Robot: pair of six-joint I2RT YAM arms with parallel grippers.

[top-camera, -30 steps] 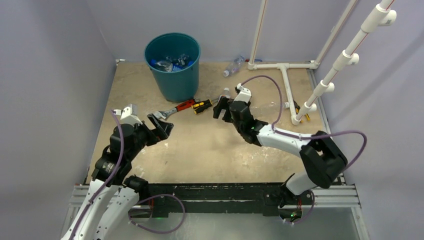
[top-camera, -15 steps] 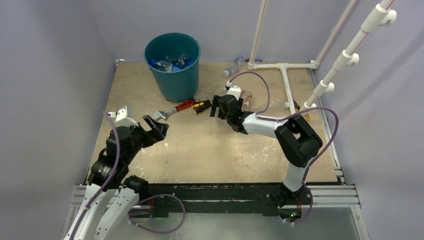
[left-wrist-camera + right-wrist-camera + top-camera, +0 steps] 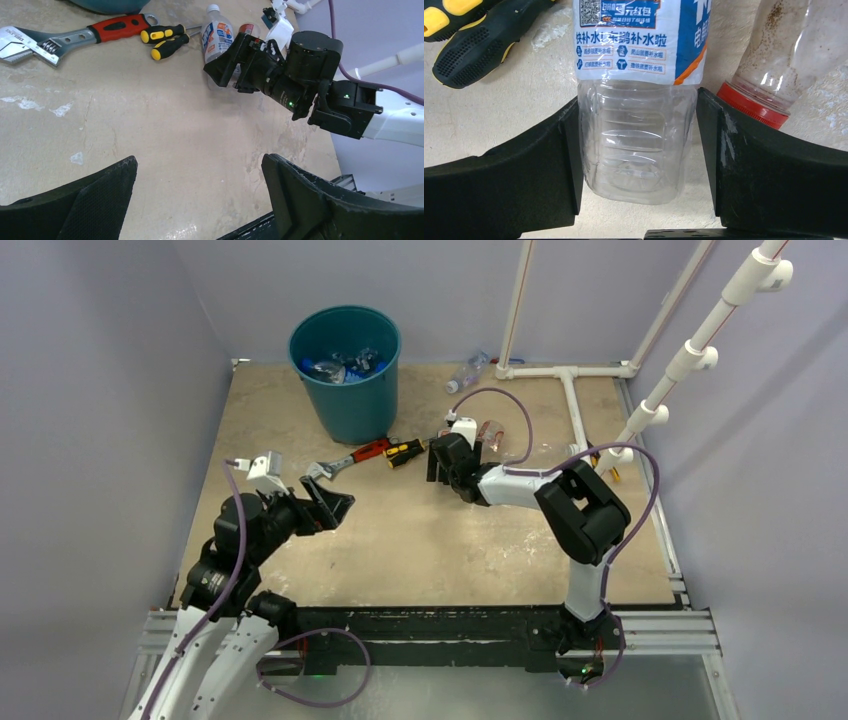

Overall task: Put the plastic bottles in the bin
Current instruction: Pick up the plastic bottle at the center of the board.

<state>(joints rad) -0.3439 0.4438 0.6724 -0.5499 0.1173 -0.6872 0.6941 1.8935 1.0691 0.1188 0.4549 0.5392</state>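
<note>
A clear plastic bottle with a blue and white label lies on the table, its base between my right gripper's open fingers, which straddle it closely. A second clear bottle with a red cap lies just to its right. Both also show in the left wrist view: the labelled bottle and the red-capped bottle. Another bottle lies at the back by the white pipes. The teal bin stands at the back left with several bottles inside. My left gripper is open and empty above the table.
A red-handled wrench and yellow-black screwdrivers lie between the bin and my right gripper; one screwdriver handle is just left of the labelled bottle. A white PVC pipe frame occupies the back right.
My right gripper has moved in and down around the labelled bottle's base, the arm folding closer. My left gripper has barely moved and stays open.
</note>
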